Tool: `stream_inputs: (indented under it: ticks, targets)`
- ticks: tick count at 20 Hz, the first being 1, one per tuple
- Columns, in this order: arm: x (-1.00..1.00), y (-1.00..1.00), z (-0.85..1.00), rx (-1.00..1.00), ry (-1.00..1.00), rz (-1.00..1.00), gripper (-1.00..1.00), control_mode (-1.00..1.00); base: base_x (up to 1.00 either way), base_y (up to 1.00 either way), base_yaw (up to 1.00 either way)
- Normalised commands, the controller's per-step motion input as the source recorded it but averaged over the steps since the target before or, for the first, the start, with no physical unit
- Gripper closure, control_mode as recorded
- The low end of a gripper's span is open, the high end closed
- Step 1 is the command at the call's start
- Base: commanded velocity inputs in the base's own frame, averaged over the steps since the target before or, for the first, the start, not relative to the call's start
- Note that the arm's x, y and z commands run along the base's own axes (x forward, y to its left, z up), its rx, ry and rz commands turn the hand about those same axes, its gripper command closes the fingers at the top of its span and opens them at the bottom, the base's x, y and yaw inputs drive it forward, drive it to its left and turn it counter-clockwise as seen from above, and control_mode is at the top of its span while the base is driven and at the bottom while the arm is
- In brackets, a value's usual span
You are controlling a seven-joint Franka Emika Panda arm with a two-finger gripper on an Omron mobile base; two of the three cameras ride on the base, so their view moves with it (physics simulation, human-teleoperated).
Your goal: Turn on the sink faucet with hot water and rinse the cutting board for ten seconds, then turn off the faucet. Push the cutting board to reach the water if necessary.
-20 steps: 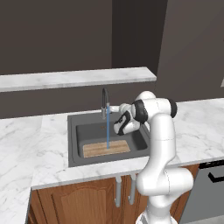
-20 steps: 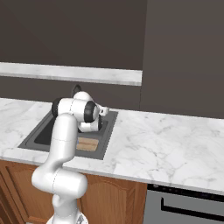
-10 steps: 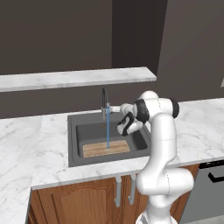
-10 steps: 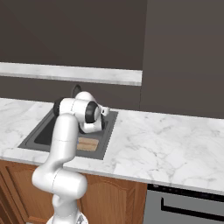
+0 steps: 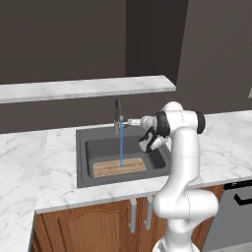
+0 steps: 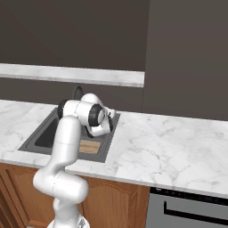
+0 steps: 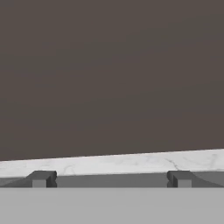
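The sink faucet [image 5: 118, 114] stands at the back rim of the sink [image 5: 81, 162]. The water [image 5: 121, 147] falls from its spout in a thin blue stream onto the cutting board [image 5: 119, 168], which lies flat along the front of the basin. A corner of the cutting board [image 6: 89, 146] shows past my arm in the right base view. My gripper [image 5: 133, 121] [image 6: 111, 115] hovers just right of the faucet, above the basin's back right corner. It points at the back wall. In the hand view the gripper [image 7: 110, 179] is open, its fingertips [image 7: 41, 178] wide apart with nothing between them.
White marble counter [image 5: 29, 162] runs on both sides of the sink. A marble shelf [image 5: 83, 87] hangs on the dark wall above the faucet. Wooden cabinet doors [image 5: 93, 226] sit under the counter, and a dishwasher front [image 6: 191, 209] is at the right.
The hand has shifted very slightly to the right beside the faucet. The water keeps running onto the board, which has not moved.
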Motion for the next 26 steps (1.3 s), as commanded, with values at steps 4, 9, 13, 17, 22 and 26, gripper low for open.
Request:
stream_inputs:
  ticks: [4, 9, 13, 17, 22, 26]
  targets:
    - [-0.04, -0.57, 0.00, 0.01, 0.00, 0.00, -1.00, -1.00, 0.00, 0.00, 0.00]
    - [-0.08, -0.28, 0.05, 0.00, 0.01, 0.00, -1.00, -1.00, 0.00, 0.00, 0.00]
    - [-0.17, -0.14, 0.19, 0.00, 0.04, 0.00, -1.00, -1.00, 0.00, 0.00, 0.00]
    - [-0.17, -0.02, 0.34, 0.00, 0.04, 0.00, -1.00, -1.00, 0.00, 0.00, 0.00]
    - [-0.08, 0.00, 0.47, 0.00, 0.09, 0.00, -1.00, -1.00, 0.00, 0.00, 0.00]
    - [0.00, 0.00, 0.51, 0.00, 0.15, 0.00, -1.00, -1.00, 0.00, 0.00, 0.00]
